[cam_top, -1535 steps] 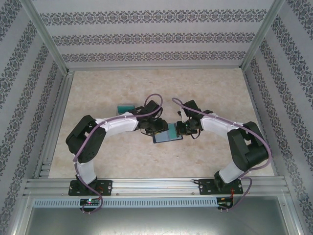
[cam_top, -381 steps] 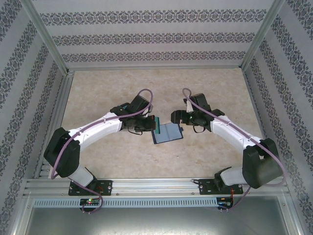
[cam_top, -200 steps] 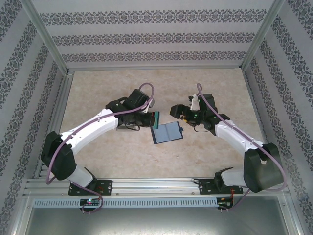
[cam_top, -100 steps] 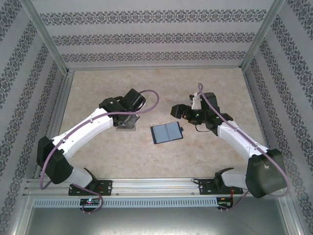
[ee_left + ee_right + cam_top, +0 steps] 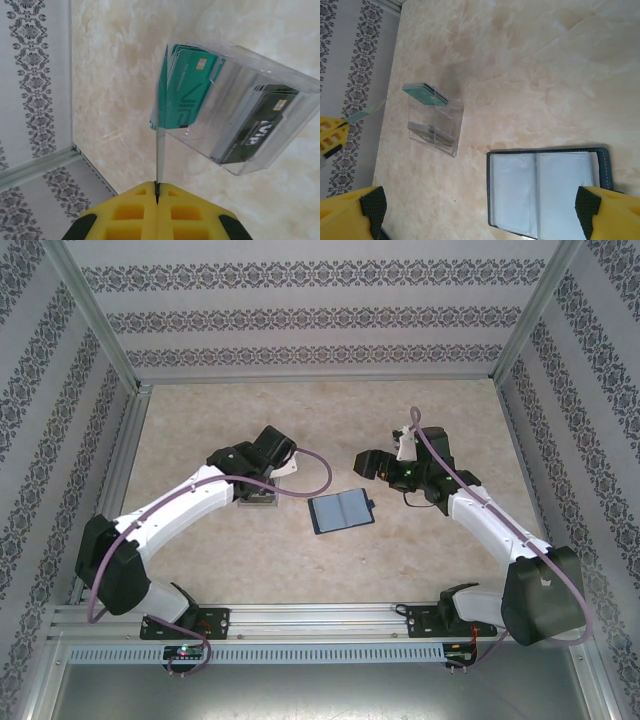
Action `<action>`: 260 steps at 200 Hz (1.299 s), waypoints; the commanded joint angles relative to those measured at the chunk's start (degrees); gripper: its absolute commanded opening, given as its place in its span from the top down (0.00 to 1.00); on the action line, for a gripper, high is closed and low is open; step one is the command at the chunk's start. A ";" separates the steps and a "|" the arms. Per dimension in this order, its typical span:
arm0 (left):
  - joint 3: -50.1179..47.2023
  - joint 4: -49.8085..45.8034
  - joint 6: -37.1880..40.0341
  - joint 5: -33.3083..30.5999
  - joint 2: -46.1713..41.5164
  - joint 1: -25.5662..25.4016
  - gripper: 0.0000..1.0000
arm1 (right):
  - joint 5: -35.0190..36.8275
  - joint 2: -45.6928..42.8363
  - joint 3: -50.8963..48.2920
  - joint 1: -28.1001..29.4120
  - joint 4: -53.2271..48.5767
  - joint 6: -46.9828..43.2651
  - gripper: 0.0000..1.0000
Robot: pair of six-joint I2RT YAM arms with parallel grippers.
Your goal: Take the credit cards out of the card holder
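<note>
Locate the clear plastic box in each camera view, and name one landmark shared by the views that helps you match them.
Top external: clear plastic box left of centre, left of the card holder.
Left wrist: box at upper right, cards standing inside.
Right wrist: box left of centre, up-left of the open card holder.
Shared landmark: the left gripper beside the box, shut on an edge-on credit card.

The beige marbled table (image 5: 430, 560) is carrying two things: the wallet (image 5: 341, 511) is lying open, and a clear box (image 5: 434, 125) is sitting apart, leftward.
</note>
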 commanded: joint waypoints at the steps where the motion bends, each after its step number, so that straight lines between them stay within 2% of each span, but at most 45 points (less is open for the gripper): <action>1: -1.94 5.00 7.54 -1.72 1.86 1.22 1.00 | -0.65 -0.68 0.53 -0.96 0.86 -0.42 0.02; 192: -7.83 12.33 10.50 -1.07 7.28 4.54 1.00 | -0.56 1.13 -0.18 -3.03 1.65 1.14 0.02; 260: -4.40 12.33 9.07 -1.33 9.89 5.00 1.00 | -0.73 1.45 -0.27 -3.18 1.64 1.30 0.02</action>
